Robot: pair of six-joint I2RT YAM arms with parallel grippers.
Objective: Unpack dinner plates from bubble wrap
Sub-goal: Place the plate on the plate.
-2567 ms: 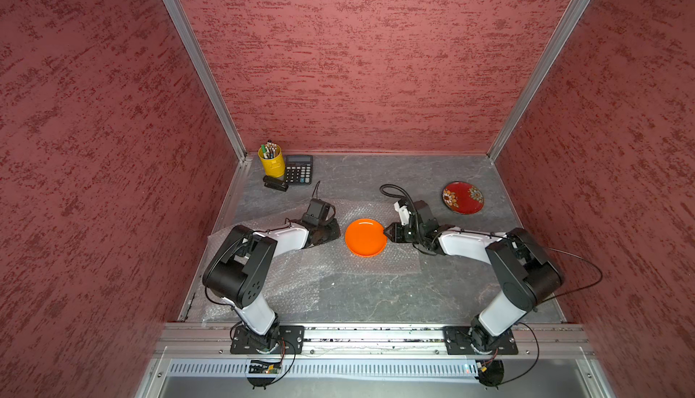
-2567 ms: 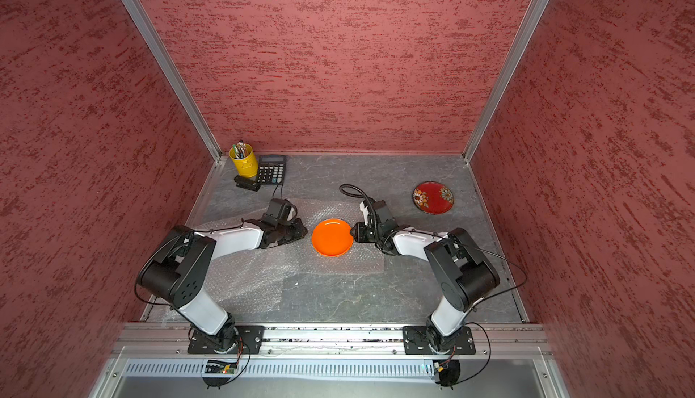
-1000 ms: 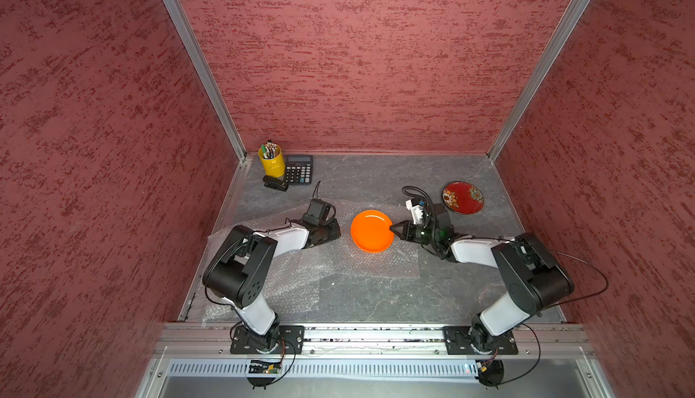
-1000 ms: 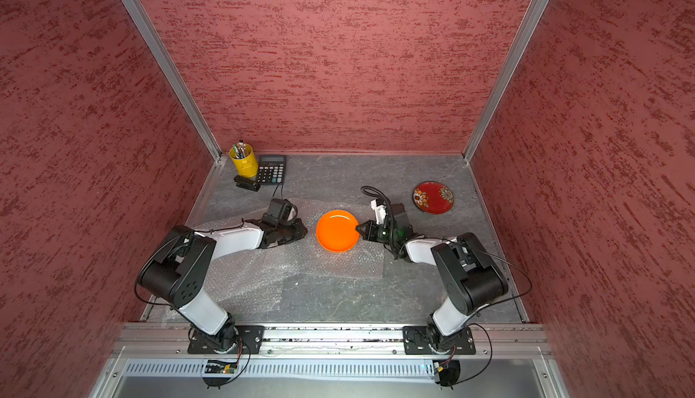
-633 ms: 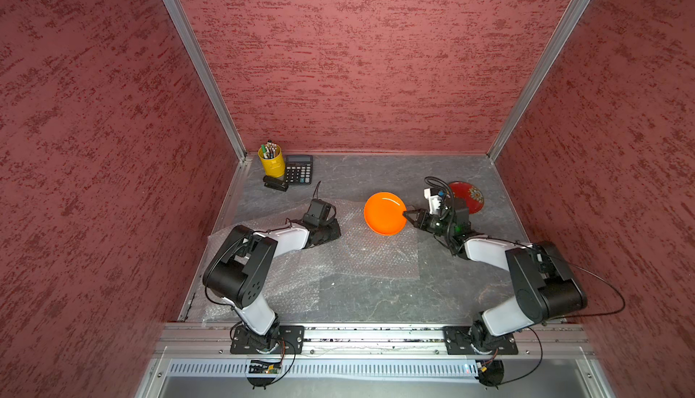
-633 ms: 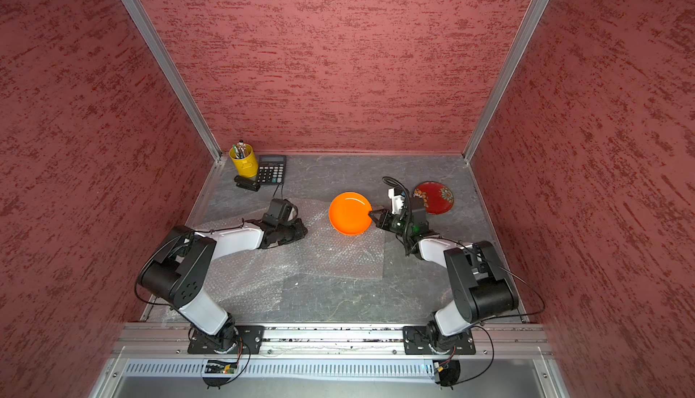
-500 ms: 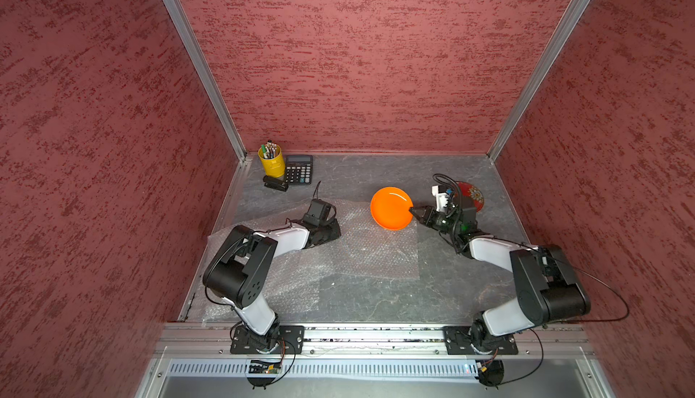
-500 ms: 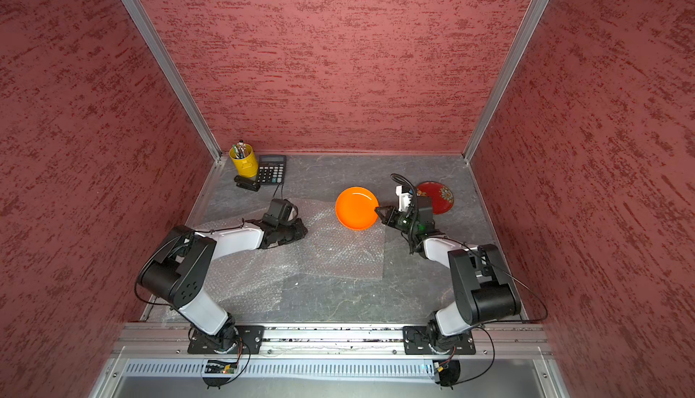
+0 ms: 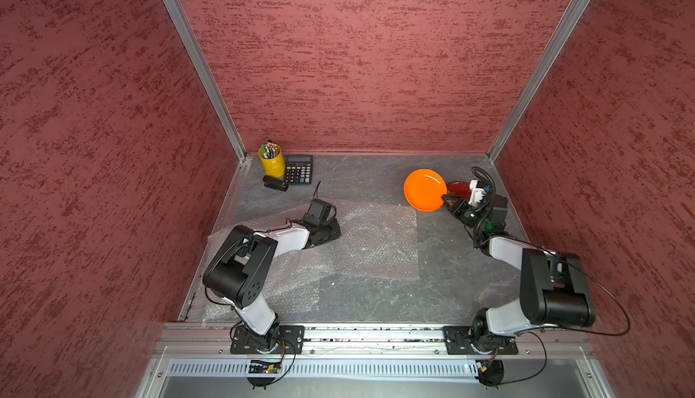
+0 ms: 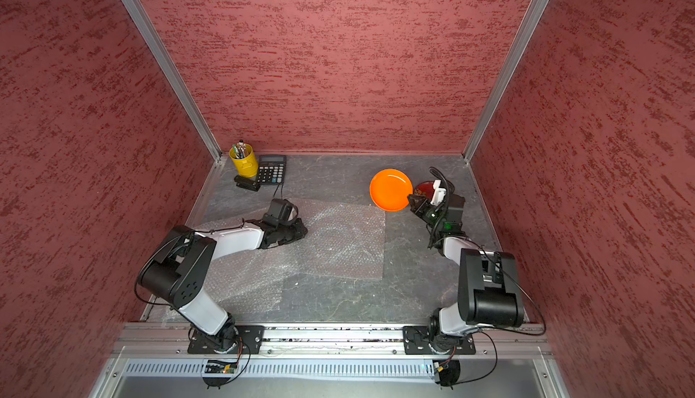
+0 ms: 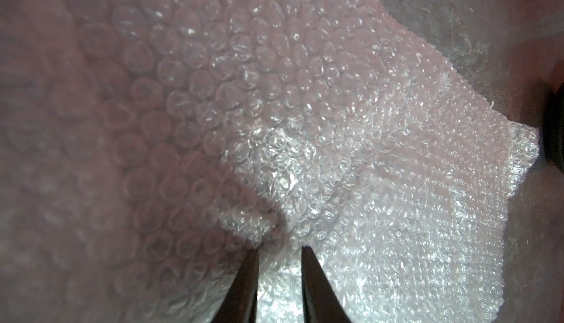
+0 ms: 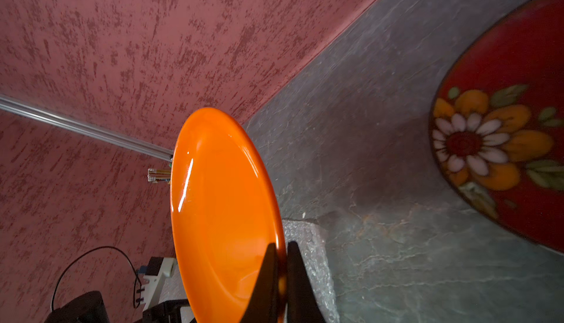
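Observation:
My right gripper (image 9: 445, 200) (image 10: 411, 199) (image 12: 282, 246) is shut on the rim of the plain orange dinner plate (image 9: 425, 190) (image 10: 391, 190) (image 12: 219, 208) and holds it tilted above the table at the far right. Just to the right of it lies the red flowered plate (image 9: 457, 188) (image 10: 423, 188) (image 12: 503, 141), partly hidden by the gripper in both top views. Bubble wrap (image 9: 376, 242) (image 10: 346, 242) (image 11: 396, 184) lies spread flat over the middle and left of the table. My left gripper (image 9: 334, 232) (image 10: 301, 232) (image 11: 279, 248) rests low on it, jaws a narrow gap apart with the wrap beneath them.
A yellow pen cup (image 9: 271, 161), a calculator (image 9: 299, 169) and a small black stapler (image 9: 275, 184) stand in the far left corner. Red walls close the table on three sides. The wrap's left edge (image 9: 214, 236) curls up against the left wall.
My right gripper has carried the orange plate from the middle, off the bubble wrap, to the far right beside the red plate. The left gripper has not moved.

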